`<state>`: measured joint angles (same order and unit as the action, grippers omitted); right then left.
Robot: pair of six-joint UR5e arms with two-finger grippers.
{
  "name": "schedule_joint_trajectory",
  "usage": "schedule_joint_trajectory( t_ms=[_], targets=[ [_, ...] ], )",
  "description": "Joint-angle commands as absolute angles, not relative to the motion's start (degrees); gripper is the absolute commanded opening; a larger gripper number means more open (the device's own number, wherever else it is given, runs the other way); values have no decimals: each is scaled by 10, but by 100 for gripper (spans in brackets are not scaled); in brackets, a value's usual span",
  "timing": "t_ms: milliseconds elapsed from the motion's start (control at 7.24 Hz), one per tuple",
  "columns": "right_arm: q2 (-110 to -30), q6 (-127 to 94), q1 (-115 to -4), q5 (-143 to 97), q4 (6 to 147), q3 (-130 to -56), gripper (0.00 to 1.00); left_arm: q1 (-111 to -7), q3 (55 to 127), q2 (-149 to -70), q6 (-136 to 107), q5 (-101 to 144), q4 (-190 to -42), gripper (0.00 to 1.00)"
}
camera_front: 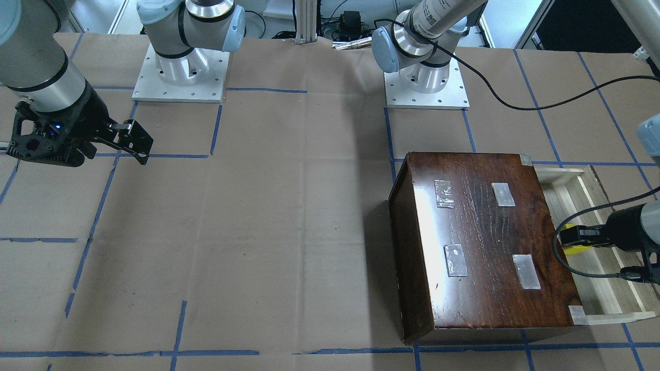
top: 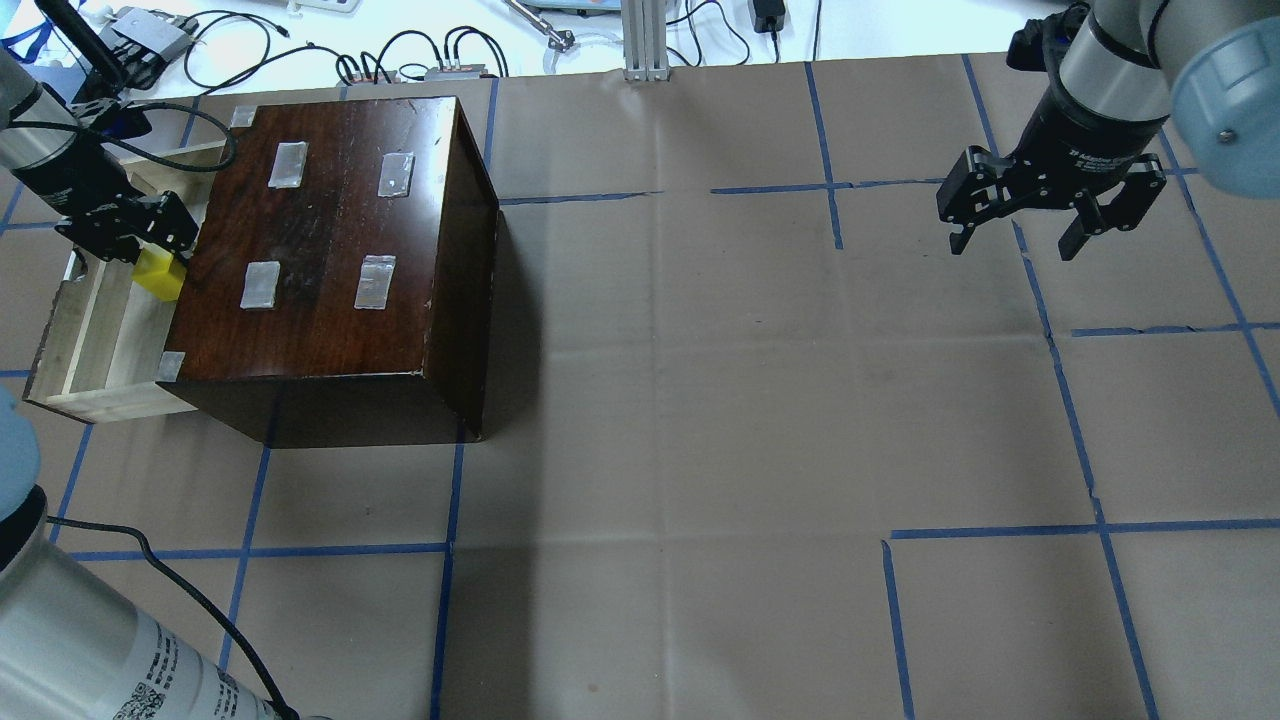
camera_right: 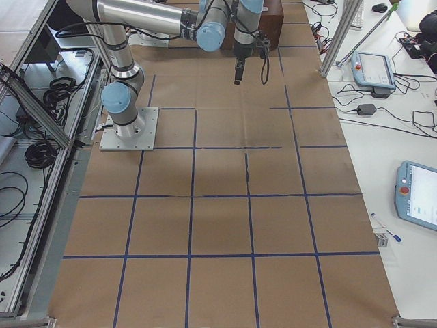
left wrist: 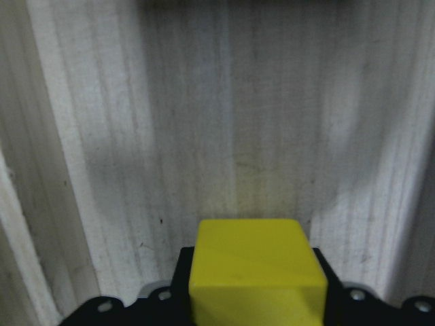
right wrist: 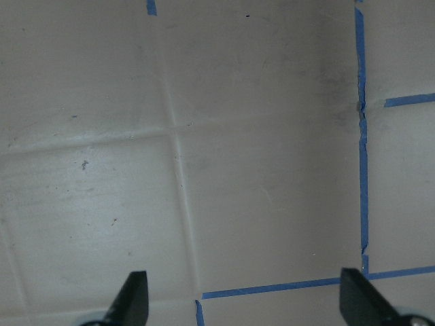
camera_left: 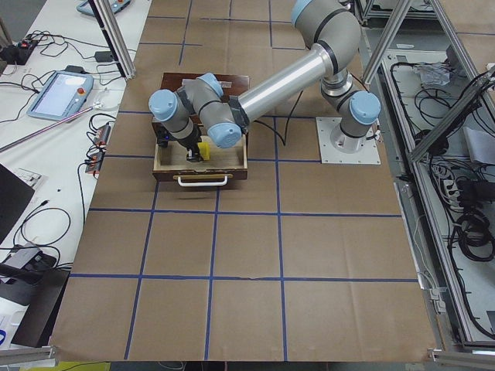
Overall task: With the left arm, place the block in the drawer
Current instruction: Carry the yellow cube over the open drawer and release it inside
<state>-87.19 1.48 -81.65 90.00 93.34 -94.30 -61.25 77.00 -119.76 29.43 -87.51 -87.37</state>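
the block (camera_front: 573, 250) (mostly behind the left gripper (camera_front: 564, 237)) barely shows, and the drawer (camera_front: 613, 318) runs off frame.

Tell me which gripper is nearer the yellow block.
Left. The left gripper has its jaws shut on the block at the open drawer; the right gripper hangs open above the table, far across from the wooden box.

Bright, flat overhead light everywhere. The glossy box (camera_front: 479, 232) catches a big white glare streak on the side away from the left fingers (camera_front: 580, 235) and drops a soft shadow beyond it. Left wrist cam is dim; the block (left wrist: 255, 272) between the fingers is soft, drawer (left wrist: 204, 136) wood ahead patchy-shadowed. The right fingers (right wrist: 134, 299) look dark against washed-out, greenish paper (right wrist: 258, 170).
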Motion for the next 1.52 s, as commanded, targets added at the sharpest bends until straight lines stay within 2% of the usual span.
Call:
schedule_joint_trajectory(
  t_ms=[0,276,691,967,1382],
  targets=[
    [-872,15,-817,900,933,-943,100,-613,772,-1197,294,-875,-874,86],
    [-872,15,-817,900,933,-943,100,-613,765,-1194,294,-876,-874,97],
    [-872,15,-817,900,933,-943,100,-613,764,-1134,297,-884,-875,98],
    [-872,14,-817,900,933,-942,100,-618,779,-1059,250,-883,-897,99],
    [-872,14,-817,900,933,-943,100,-746,816,-983,115,-901,-916,99]
  ],
)
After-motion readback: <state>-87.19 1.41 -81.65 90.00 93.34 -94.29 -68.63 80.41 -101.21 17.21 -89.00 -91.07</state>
